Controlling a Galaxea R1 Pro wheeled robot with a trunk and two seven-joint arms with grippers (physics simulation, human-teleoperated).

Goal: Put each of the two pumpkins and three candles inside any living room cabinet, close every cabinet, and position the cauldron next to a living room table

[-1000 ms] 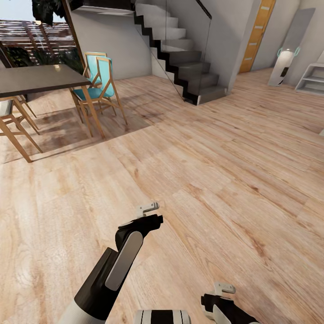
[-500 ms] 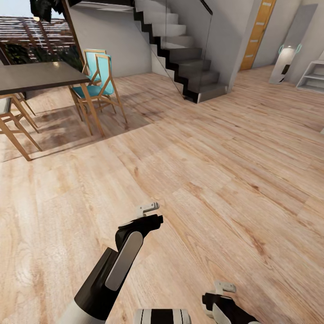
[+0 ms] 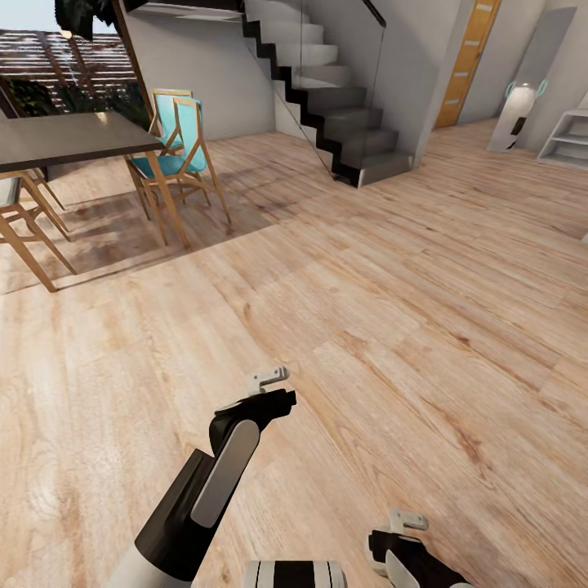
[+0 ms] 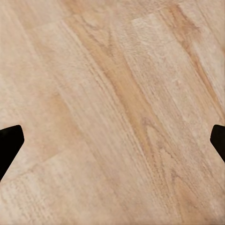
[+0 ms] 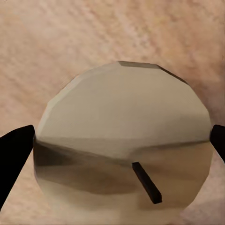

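Robot is out on open wood floor (image 3: 367, 327), both arms low in front of the trunk. Left gripper (image 4: 112, 140): fingers spread wide, dark tips at opposite sides of the left wrist view, bare planks between them, holding nothing. In the head view the left arm (image 3: 204, 482) reaches forward over the floor. Right gripper (image 5: 117, 140) pinches a candle (image 5: 122, 145), an olive-tan stub with its dark wick (image 5: 146, 182) facing the camera; black fingertips (image 5: 14, 154) press against both sides of it. In the head view the right gripper (image 3: 404, 543) sits at the bottom edge; candle itself can't be made out there. Far left: dark dining table (image 3: 65, 139) with wooden chairs, one teal-seated chair (image 3: 175, 151) just beside its right end. Staircase (image 3: 335, 106) behind, orange door (image 3: 467, 61) further right.
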